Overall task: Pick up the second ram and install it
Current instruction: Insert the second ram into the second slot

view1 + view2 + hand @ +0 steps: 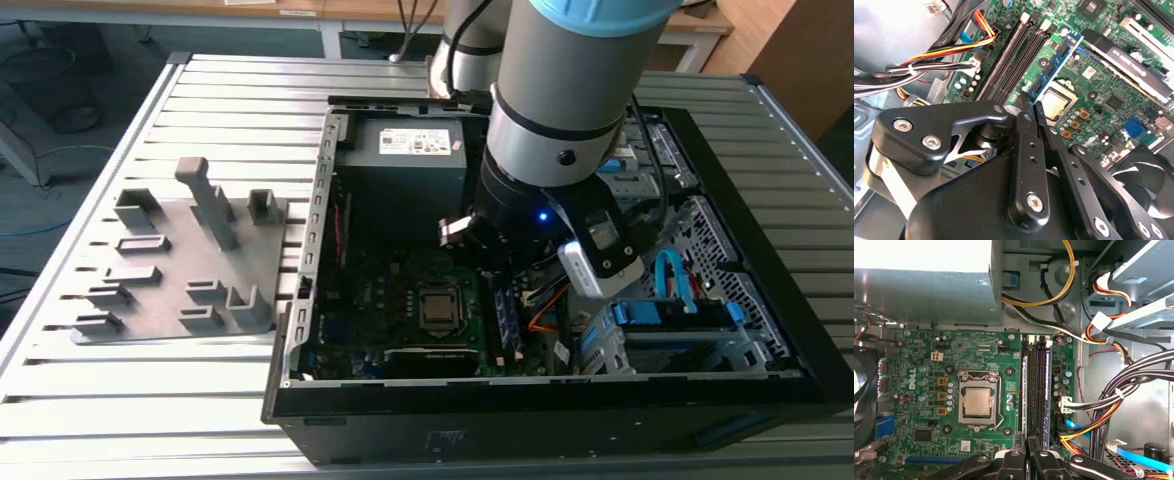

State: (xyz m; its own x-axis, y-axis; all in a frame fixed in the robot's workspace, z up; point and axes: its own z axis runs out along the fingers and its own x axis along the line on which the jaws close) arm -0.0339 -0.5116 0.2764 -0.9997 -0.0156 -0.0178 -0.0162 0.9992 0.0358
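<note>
The second ram (pixel 1059 62), a blue-green stick with dark chips, is held in my gripper above the slots beside the processor (pixel 978 402) on the motherboard. From above I see it edge-on as a pale blue strip (pixel 1024 390) (pixel 506 318), and in the exterior view it shows below the wrist. My gripper (pixel 1031 102) is down inside the open computer case (pixel 300 300), its black fingers closed on the stick. The tips grip the stick near its middle. Two dark memory slots (pixel 1011 55) run alongside the stick.
A grey parts fixture (pixel 187 260) lies on the slatted table at the exterior view's left. Inside the case are the power supply (pixel 400 160), bundles of coloured cables (pixel 929 65), a blue data cable (pixel 674 280) and a fan (pixel 1146 172).
</note>
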